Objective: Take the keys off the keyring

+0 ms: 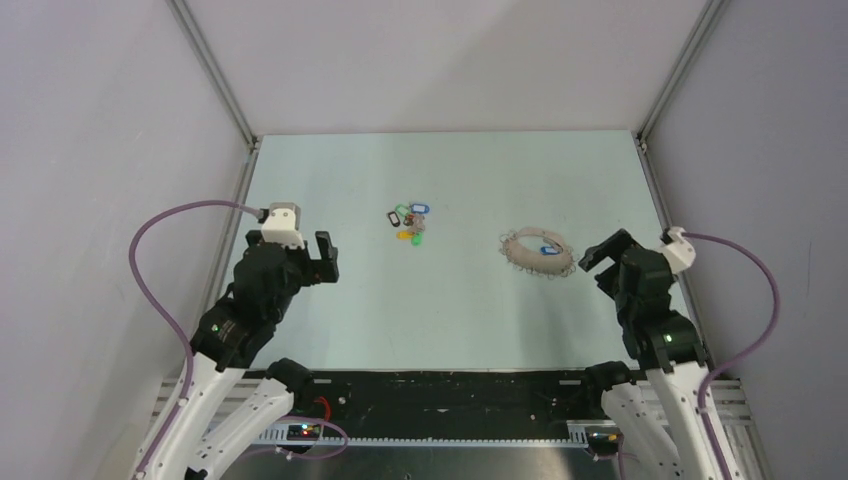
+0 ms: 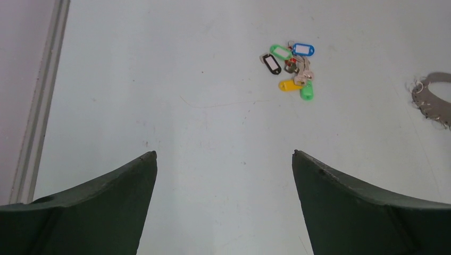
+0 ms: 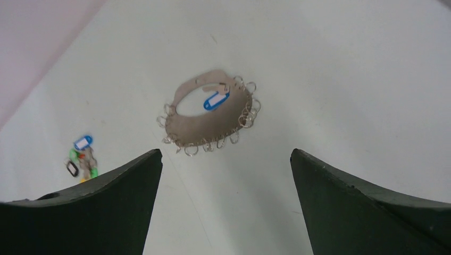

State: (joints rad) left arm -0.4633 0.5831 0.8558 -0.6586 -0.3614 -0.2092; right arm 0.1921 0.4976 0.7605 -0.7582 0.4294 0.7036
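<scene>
Mounting rail: black, runs along the near edge of the table and carries both arm bases.

Left gripper: dark, hard, wedge-shaped fingers, spread wide with nothing between them. It hovers over the near left of the table, which is a pale, smooth, matt sheet.

Loose key tags: small cluster left of centre, far and right of the left gripper and well apart from it.
- Oblong glossy plastic in green, blue, black and yellow-orange, with pale label windows.
- Some silvery metal lies among them.
- Judged already off the ring.

Keyring: lies flat, right of centre.
- Pale beige oval band, fringed along its outer edge with small silvery wire rings.
- Its long axis runs left to right.

Blue key tag: lies inside the loop's opening, one end touching the band's inner edge. It looks hooked on there, though the link is too small to confirm.

Right gripper: fingers apart and empty, just right of the keyring.
- In its wrist view the loop lies straight ahead, a little left of the finger gap.
- This arm is far nearer than the left, so the next reach is likely leftward, onto the blue key tag.
</scene>
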